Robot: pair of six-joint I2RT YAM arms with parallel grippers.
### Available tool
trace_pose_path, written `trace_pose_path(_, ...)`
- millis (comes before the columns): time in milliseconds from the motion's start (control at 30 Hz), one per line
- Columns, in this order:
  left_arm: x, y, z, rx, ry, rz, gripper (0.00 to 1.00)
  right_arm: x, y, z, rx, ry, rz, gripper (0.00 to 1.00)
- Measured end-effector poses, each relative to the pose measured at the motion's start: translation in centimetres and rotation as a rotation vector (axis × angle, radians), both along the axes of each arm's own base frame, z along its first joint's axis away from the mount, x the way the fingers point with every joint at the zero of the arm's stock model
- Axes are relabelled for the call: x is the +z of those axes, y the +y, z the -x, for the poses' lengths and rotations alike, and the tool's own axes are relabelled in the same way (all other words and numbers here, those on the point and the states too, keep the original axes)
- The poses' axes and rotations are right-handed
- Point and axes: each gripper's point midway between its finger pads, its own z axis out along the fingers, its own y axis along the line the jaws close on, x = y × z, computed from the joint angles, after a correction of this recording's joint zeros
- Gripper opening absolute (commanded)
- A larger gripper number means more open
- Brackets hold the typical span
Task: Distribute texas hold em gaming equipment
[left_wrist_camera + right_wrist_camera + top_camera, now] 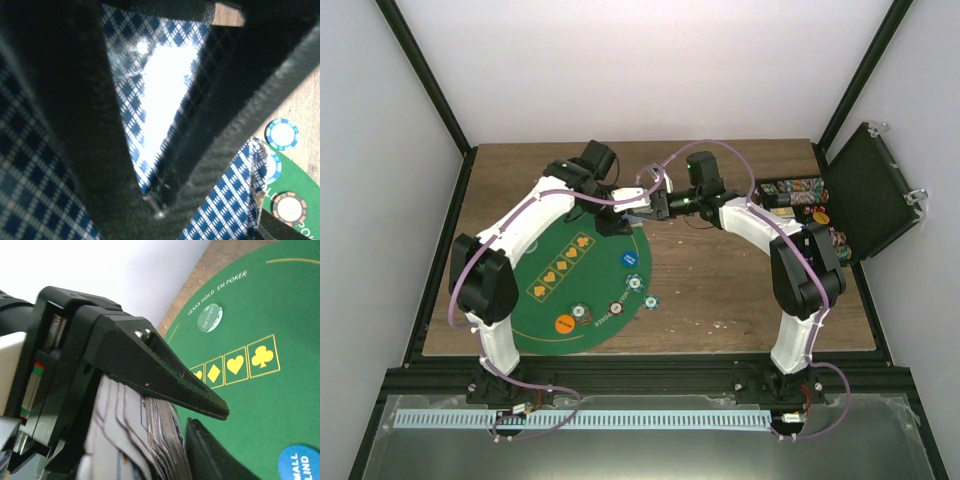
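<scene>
A thick deck of playing cards (150, 440) stands clamped between the black fingers (165, 375) of my right gripper (220, 432), above the far right edge of the green mat (280, 300). In the top view my right gripper (657, 208) and left gripper (628, 214) meet tip to tip at the cards (640, 211). The left wrist view is filled with blue-checked card backs (150, 95) and dark fingers (65, 125); how its jaws stand is unclear. Several poker chips lie on the mat: blue (629, 260), teal (582, 313), orange (563, 323), red-white (617, 308).
An open black case (875, 190) at the right table edge holds rows of chips (798, 194). One chip (649, 301) lies just off the mat on the wood. A blue-white chip (281, 134) shows on the wood beside the mat.
</scene>
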Motion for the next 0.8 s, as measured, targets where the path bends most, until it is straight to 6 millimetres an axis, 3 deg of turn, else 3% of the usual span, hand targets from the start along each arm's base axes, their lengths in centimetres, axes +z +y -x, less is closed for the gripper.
trace_pose_path(200,0.0,0.0,-0.4,0.001,-0.017,-0.001,0.50,-0.4,0.0,0.5,0.003,0.024,0.020,0.48)
trace_pose_path(400,-0.2,0.3,-0.4,-0.001,-0.016,-0.004,0.50,-0.9,-0.5,0.4,-0.014,0.037,0.048,0.58)
trace_pose_path(600,-0.2,0.5,-0.5,-0.004,-0.018,-0.006,0.50,-0.8,-1.1,0.4,-0.026,0.031,0.060,0.66)
trace_pose_path(800,-0.4,0.7,-0.6,0.001,-0.015,-0.008,0.50,-0.1,-1.9,0.1,-0.042,0.016,0.060,0.67)
